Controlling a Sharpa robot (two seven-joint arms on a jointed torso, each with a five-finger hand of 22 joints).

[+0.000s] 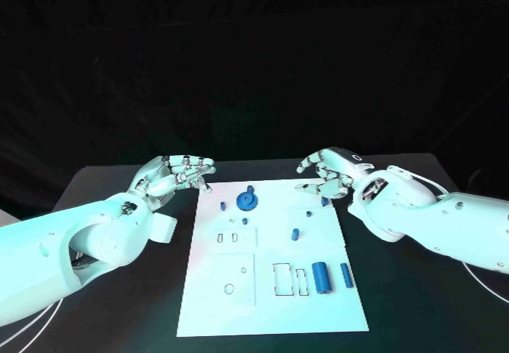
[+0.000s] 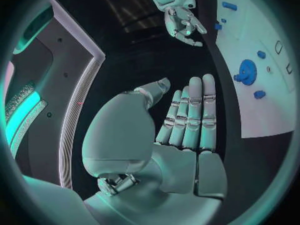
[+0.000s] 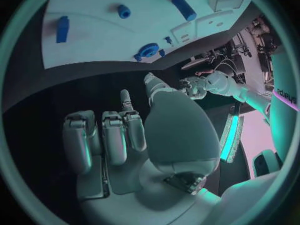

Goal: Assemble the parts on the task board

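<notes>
The flat white rectangular task board (image 1: 271,294) lies at the middle of the matte black table (image 1: 117,191), its long axis running away from the robot. On it rest small blue, hard-looking parts: a round blue disc with a short side tab (image 1: 246,201) near the far end, a small upright blue peg (image 1: 295,235) at mid-board, and two blue cylinders lying side by side, a thick one (image 1: 319,277) and a slimmer one (image 1: 346,275), beside outlined rectangular slots near the right edge. The silver left hand (image 1: 176,175) hovers off the board's far left corner, fingers apart and loosely extended, holding nothing. The silver right hand (image 1: 329,173) hovers at the far right corner, fingers partly curled yet separated, likewise empty. The parts appear light, rigid and smooth, probably moulded plastic, so likely slippery under metal fingertips. The cylinders would roll if nudged; a pinch across the barrel at mid-length seems safest. The disc is best taken by its rim or tab. The board looks thin, stiff and liable to slide.
</notes>
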